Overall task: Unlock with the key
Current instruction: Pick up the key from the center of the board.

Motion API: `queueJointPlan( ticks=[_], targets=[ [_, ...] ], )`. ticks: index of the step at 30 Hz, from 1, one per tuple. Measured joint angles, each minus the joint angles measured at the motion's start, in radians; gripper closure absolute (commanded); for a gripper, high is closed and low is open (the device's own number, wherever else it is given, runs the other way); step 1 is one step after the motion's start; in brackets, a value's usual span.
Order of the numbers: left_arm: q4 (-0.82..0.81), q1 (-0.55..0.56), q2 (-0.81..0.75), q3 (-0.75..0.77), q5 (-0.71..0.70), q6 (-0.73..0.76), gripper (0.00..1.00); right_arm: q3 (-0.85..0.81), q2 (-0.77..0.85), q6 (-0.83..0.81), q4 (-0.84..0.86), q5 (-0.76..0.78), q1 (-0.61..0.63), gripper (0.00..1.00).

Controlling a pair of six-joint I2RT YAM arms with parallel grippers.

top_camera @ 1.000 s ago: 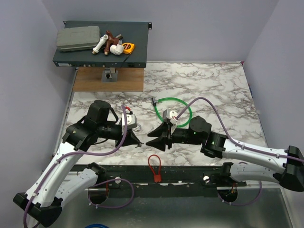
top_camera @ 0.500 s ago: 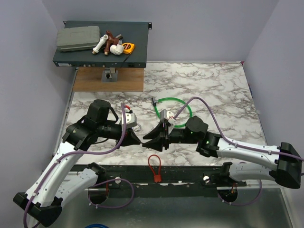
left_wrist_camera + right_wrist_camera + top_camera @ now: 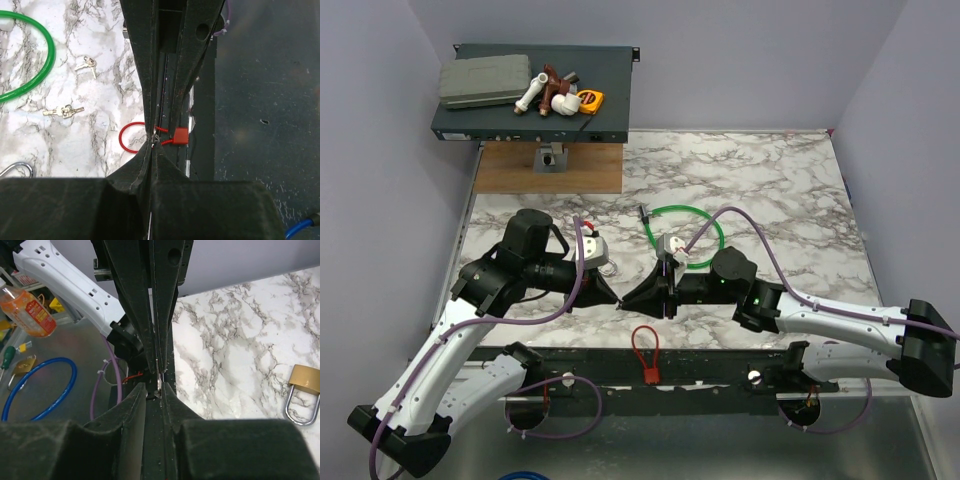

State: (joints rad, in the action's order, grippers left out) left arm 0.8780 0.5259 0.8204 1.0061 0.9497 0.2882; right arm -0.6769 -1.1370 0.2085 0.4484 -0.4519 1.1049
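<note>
Right half of worktop point(image 3: 790, 190) open up to far-right corner: wide room. Centre: green ring point(image 3: 682, 207) flat, low; loose keys point(image 3: 63, 111) near it. Near edge, mid: left gripper point(image 3: 613, 298) & right gripper point(image 3: 630, 296) tip to tip, barring passage. Padlock point(image 3: 305, 379) beside left arm. Far-left corner: rack box point(image 3: 535, 95) over wood board point(image 3: 552, 167).

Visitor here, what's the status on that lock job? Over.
Left hand shut, right hand nearly closed, tip to tip. Small silvery metal key seemingly pinched between them. Brass padlock lies apart, nothing blocking.
</note>
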Motion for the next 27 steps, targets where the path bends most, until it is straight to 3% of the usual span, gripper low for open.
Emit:
queueJointPlan(
  ticks=[6, 25, 27],
  targets=[
    [-0.002, 0.0, 0.0, 0.0, 0.006, -0.007, 1.0, 0.0, -0.004, 0.001, 0.001, -0.006, -0.001, 0.99],
    [-0.022, 0.0, -0.002, 0.0, 0.024, -0.024, 1.0, -0.001, -0.018, 0.039, 0.023, -0.034, -0.011, 0.99],
    [-0.023, 0.0, -0.001, 0.0, 0.024, -0.026, 0.93, -0.001, -0.018, 0.039, 0.023, -0.034, -0.012, 0.99]
  ],
)
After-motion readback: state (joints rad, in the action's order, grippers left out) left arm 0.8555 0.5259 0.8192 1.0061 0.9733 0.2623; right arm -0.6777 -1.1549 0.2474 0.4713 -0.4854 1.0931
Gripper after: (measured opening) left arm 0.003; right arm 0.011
